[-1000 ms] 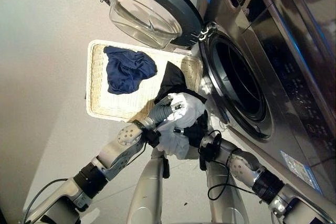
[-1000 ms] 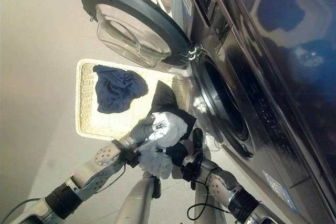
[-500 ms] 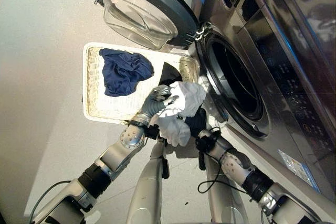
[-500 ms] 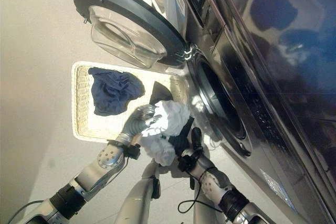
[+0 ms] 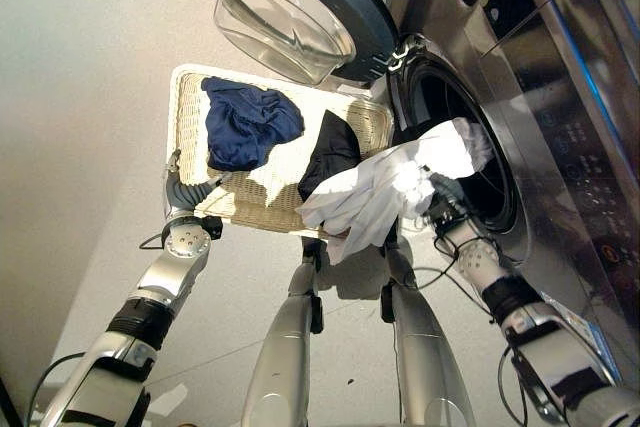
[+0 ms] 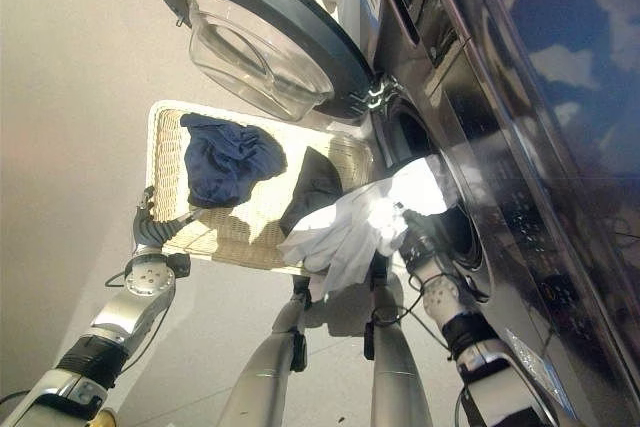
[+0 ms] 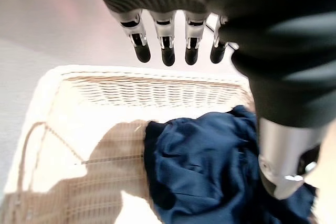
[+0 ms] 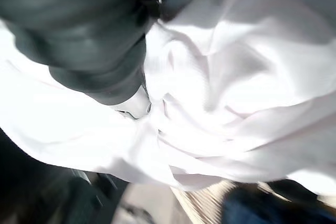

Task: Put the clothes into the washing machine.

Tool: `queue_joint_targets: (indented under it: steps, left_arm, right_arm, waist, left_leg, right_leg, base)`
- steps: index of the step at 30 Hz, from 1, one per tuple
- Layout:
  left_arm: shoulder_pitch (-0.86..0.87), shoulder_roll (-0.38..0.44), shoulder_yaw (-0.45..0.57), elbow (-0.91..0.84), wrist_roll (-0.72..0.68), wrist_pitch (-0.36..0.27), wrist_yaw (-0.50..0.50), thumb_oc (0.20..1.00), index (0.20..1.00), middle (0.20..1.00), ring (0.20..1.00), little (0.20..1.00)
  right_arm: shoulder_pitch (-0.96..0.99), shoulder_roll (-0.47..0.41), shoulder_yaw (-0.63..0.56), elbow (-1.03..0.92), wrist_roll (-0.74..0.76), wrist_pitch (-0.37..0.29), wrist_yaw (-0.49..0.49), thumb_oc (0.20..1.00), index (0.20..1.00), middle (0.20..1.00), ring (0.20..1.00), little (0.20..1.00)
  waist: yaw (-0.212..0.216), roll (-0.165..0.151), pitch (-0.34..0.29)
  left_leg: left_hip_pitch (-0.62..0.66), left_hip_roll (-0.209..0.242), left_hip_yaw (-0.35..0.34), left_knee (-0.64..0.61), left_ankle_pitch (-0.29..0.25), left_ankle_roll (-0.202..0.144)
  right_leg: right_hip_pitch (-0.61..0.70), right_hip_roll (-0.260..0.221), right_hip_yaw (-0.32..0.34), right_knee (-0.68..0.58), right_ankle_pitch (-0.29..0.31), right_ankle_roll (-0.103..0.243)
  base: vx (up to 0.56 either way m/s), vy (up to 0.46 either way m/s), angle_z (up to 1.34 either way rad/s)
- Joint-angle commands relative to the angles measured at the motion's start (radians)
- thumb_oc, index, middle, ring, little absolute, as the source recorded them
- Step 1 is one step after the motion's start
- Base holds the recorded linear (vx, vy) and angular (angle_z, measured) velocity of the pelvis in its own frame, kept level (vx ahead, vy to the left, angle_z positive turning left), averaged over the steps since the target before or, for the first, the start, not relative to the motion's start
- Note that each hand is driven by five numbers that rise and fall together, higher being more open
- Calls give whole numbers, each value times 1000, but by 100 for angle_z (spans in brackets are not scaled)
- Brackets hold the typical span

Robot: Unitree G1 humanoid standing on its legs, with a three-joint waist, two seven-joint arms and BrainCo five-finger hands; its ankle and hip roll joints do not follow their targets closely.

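The right hand (image 5: 441, 194) was buried in one white garment (image 5: 385, 187), its fingers hidden in the cloth, so whether they were curled round it could not be told. That white garment stretched from the lip of the washing machine's drum opening (image 5: 462, 152) out over the near corner of the wicker basket (image 5: 188, 127), its upper end inside the opening and the rest hanging outside.

The left hand (image 7: 173, 40) hovered above the basket's near edge with its fingers (image 7: 167, 56) straight and apart, holding nothing.

Two garments lay in the basket: one dark blue garment (image 5: 243, 123) bunched toward the far side, and one black garment (image 5: 333, 150) by the corner nearest the machine, partly under the white one. The one round door (image 5: 300, 9) stood swung open above the basket.
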Motion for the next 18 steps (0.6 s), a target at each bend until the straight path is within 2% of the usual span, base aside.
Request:
queue_joint_targets:
  steps: [1, 3, 4, 5, 6, 7, 8, 9, 10, 11, 12, 13, 15, 17, 18]
  left_arm:
    - [-25, 1, 4, 28, -48, -40, -14, 1000, 1000, 1000, 1000, 1000]
    - [-13, -1, -16, 51, -62, -68, -24, 1000, 1000, 1000, 1000, 1000]
    - [-2, 0, -28, 53, -67, -80, -27, 1000, 1000, 1000, 1000, 1000]
    - [-1, 1, -30, 53, -69, -84, -27, 1000, 1000, 1000, 1000, 1000]
    - [12, 7, -33, 53, -75, -97, -33, 1000, 1000, 1000, 1000, 1000]
    - [36, 11, -41, 47, -70, -113, -42, 1000, 1000, 1000, 1000, 1000]
    - [43, 17, -44, 43, -69, -116, -51, 1000, 1000, 1000, 1000, 1000]
    - [49, 25, -47, 39, -72, -118, -56, 1000, 1000, 1000, 1000, 1000]
    - [56, 42, -55, 27, -78, -116, -59, 1000, 1000, 1000, 1000, 1000]
    - [57, 52, -58, 22, -83, -115, -63, 1000, 1000, 1000, 1000, 1000]
    - [67, 69, -60, 13, -95, -115, -73, 1000, 1000, 1000, 1000, 1000]
    - [70, 75, -60, 7, -98, -112, -77, 1000, 1000, 1000, 1000, 1000]
    - [107, 89, -51, -9, -101, -109, -79, 1000, 1000, 1000, 1000, 1000]
    - [124, 87, -37, -12, -106, -109, -81, 1000, 1000, 1000, 1000, 1000]
    - [141, 89, -30, -17, -100, -109, -88, 1000, 1000, 1000, 1000, 1000]
  right_arm:
    - [-106, -97, -87, -35, 146, -141, -68, 200, 200, 200, 200, 200]
    - [-186, -158, -160, -19, 255, -263, -140, 200, 200, 200, 200, 200]
    - [-205, -177, -185, -20, 313, -335, -153, 200, 200, 200, 200, 200]
    - [-211, -182, -191, -22, 333, -359, -152, 200, 200, 200, 200, 200]
    - [-237, -205, -216, -34, 391, -426, -161, 200, 200, 200, 200, 200]
    - [-268, -239, -275, -59, 491, -623, -166, 200, 200, 200, 200, 200]
    - [-290, -259, -305, -76, 546, -771, -156, 200, 200, 200, 200, 200]
    - [-306, -276, -330, -105, 599, -876, -134, 200, 200, 200, 200, 200]
    - [-320, -303, -365, -144, 680, -1013, -85, 200, 200, 200, 200, 200]
    - [-330, -316, -383, -172, 682, -1084, -85, 200, 200, 200, 200, 200]
    - [-340, -356, -405, -208, 682, -1186, -121, 200, 200, 200, 200, 200]
    - [-342, -375, -408, -221, 682, -1234, -138, 200, 200, 200, 200, 200]
    - [-327, -456, -439, -221, 682, -1381, -217, 200, 200, 200, 200, 200]
    - [-291, -488, -464, -208, 682, -1392, -272, 200, 200, 200, 200, 200]
    - [-248, -514, -497, -184, 682, -1396, -341, 200, 200, 200, 200, 200]
  waist:
    - [2, 65, -21]
    - [7, 78, -21]
    - [10, 84, -21]
    - [11, 85, -21]
    - [14, 88, -21]
    - [16, 92, -21]
    - [17, 94, -21]
    - [17, 96, -21]
    - [15, 96, -21]
    - [14, 97, -21]
    - [12, 95, -21]
    - [12, 95, -21]
    - [2, 93, -21]
    - [-6, 90, -21]
    - [-7, 85, -21]
  left_leg:
    - [-92, -65, -12, 34, 59, 4]
    - [-105, -64, -12, 27, 62, 3]
    - [-99, -63, -13, 25, 51, 2]
    - [-108, -63, -13, 26, 59, 3]
    - [-115, -63, -14, 27, 61, 3]
    - [-108, -65, -20, 28, 45, 5]
    - [-111, -66, -21, 30, 42, 6]
    - [-114, -67, -23, 31, 41, 8]
    - [-116, -69, -27, 31, 39, 10]
    - [-127, -69, -27, 31, 50, 12]
    - [-119, -70, -29, 30, 39, 12]
    - [-129, -70, -28, 31, 49, 12]
    - [-131, -64, -25, 29, 52, 10]
    - [-133, -61, -23, 33, 51, 8]
    - [-134, -61, -24, 39, 48, 8]
  right_leg:
    - [-26, 6, -73, 99, -45, 51]
    - [-38, 8, -75, 102, -49, 51]
    - [-35, 8, -74, 107, -63, 52]
    - [-43, 8, -75, 106, -54, 51]
    - [-49, 7, -75, 107, -52, 51]
    - [-45, 7, -75, 115, -68, 53]
    - [-47, 6, -76, 118, -70, 54]
    - [-50, 6, -76, 119, -69, 54]
    - [-55, 7, -76, 122, -68, 55]
    - [-65, 6, -79, 120, -55, 54]
    - [-60, 4, -79, 122, -65, 57]
    - [-69, 3, -82, 121, -53, 56]
    - [-72, 2, -83, 125, -55, 57]
    - [-76, 1, -83, 130, -56, 58]
    - [-76, 0, -81, 135, -58, 60]
  base:
    - [-4, -38, -1]
    - [10, -38, -2]
    - [0, 0, 0]
    - [0, 0, 0]
    - [5, -62, 0]
    - [26, -91, 0]
    - [32, -103, 2]
    - [2, -100, 3]
    - [-28, -81, 6]
    - [-3, -69, 6]
    - [-30, -27, 6]
    - [0, 0, 0]
    - [-1, 43, 0]
    - [14, 16, 1]
    - [34, 0, -1]
